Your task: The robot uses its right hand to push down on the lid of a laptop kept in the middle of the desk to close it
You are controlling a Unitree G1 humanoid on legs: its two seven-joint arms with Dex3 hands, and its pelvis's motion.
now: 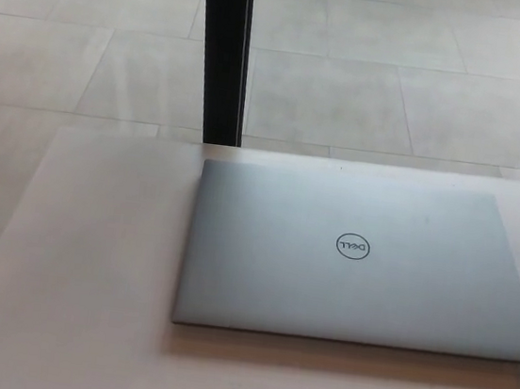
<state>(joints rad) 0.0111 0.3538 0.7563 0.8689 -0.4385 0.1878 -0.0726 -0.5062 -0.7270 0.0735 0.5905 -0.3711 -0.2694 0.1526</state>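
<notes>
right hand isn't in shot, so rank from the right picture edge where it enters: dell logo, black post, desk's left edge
1. dell logo, middle of the laptop
2. black post, behind the laptop's left corner
3. desk's left edge, far left

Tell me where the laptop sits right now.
In the head view, the laptop lies shut and flat on the desk, right of centre, just in front of the black post.

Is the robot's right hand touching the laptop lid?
Apart. The head view shows the closed laptop flat on the desk, with no hand in the picture.
</notes>
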